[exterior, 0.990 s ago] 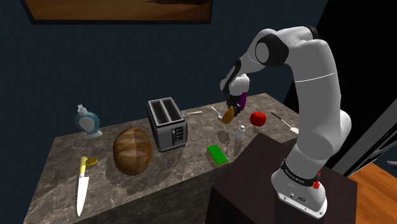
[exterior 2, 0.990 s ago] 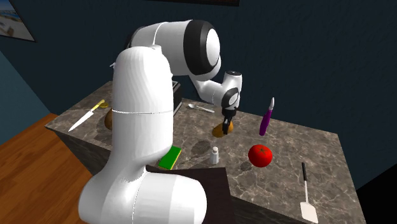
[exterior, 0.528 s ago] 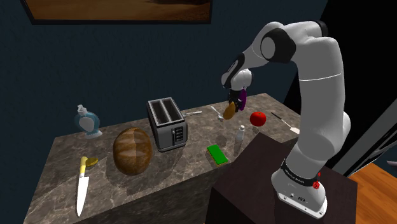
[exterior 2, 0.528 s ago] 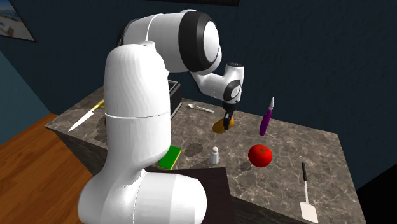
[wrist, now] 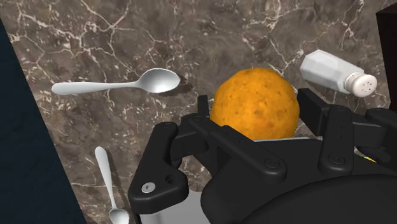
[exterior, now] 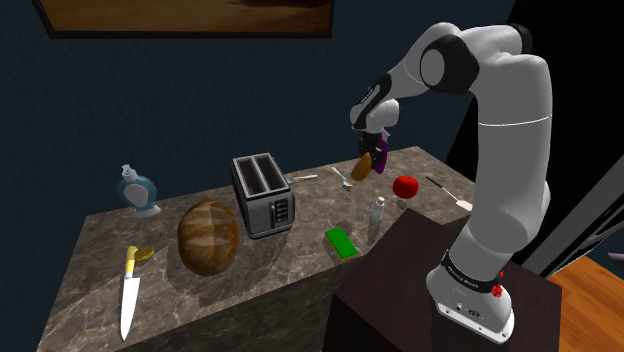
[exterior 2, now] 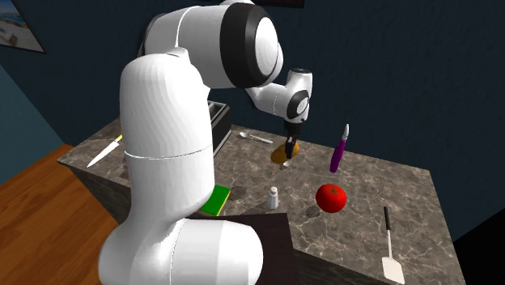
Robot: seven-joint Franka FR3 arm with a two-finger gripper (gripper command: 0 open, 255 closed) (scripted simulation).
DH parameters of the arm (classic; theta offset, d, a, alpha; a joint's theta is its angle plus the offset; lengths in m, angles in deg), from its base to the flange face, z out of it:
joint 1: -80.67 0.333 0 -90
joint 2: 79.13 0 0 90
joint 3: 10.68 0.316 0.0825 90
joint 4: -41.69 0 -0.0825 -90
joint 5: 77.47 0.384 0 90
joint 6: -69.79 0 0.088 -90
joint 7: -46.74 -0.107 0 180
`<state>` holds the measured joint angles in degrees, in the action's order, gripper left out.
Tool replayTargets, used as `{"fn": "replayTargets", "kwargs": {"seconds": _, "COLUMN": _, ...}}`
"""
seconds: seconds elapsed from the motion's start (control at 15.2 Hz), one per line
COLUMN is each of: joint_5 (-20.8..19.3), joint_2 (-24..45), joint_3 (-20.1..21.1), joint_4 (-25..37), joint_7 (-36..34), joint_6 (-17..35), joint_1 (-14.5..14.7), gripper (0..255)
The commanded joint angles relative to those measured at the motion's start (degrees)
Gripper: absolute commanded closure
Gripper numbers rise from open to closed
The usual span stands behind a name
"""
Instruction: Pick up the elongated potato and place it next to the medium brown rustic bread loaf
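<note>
The black gripper is clasping the orange-brown potato between its two fingers, which are pressing on opposite sides of it. In the wrist view the potato is sitting end-on between the fingers, with the marble counter lying below it. The potato is hanging clear of the counter, toward the shoulder view's right end. Beneath it on the stone is lying a silver spoon, and a white salt shaker is standing upright nearby. A red tomato is sitting near the shaker. The brown bread loaf is resting well apart from the potato, toward the shoulder view's left, with a toaster standing between them, just beside the loaf. In the second exterior view the potato is dangling from the gripper, tilted.
</note>
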<state>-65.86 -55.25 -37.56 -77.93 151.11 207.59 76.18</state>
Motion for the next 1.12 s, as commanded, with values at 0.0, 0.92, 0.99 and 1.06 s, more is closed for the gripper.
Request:
{"fn": "replayTargets", "kwargs": {"seconds": 0.0, "joint_5": -0.66, "joint_2": -1.26, "joint_3": -0.11, "joint_4": -1.21, "joint_7": -1.55, "joint_6": 0.03, "joint_1": 1.36, "gripper": 255}}
{"fn": "replayTargets", "kwargs": {"seconds": 0.92, "joint_5": -4.68, "joint_2": -8.3, "joint_3": 3.6, "joint_4": -10.43, "joint_7": -22.74, "joint_6": 2.86, "joint_1": 17.0, "gripper": 255}}
{"fn": "replayTargets", "kwargs": {"seconds": 0.99, "joint_5": -4.8, "joint_2": -8.47, "joint_3": 4.02, "joint_4": -10.58, "joint_7": -24.24, "joint_6": 2.87, "joint_1": 18.0, "gripper": 255}}
{"fn": "replayTargets", "kwargs": {"seconds": 1.06, "joint_5": -4.91, "joint_2": -8.59, "joint_3": 4.47, "joint_4": -10.67, "joint_7": -25.74, "joint_6": 2.86, "joint_1": 18.98, "gripper": 255}}
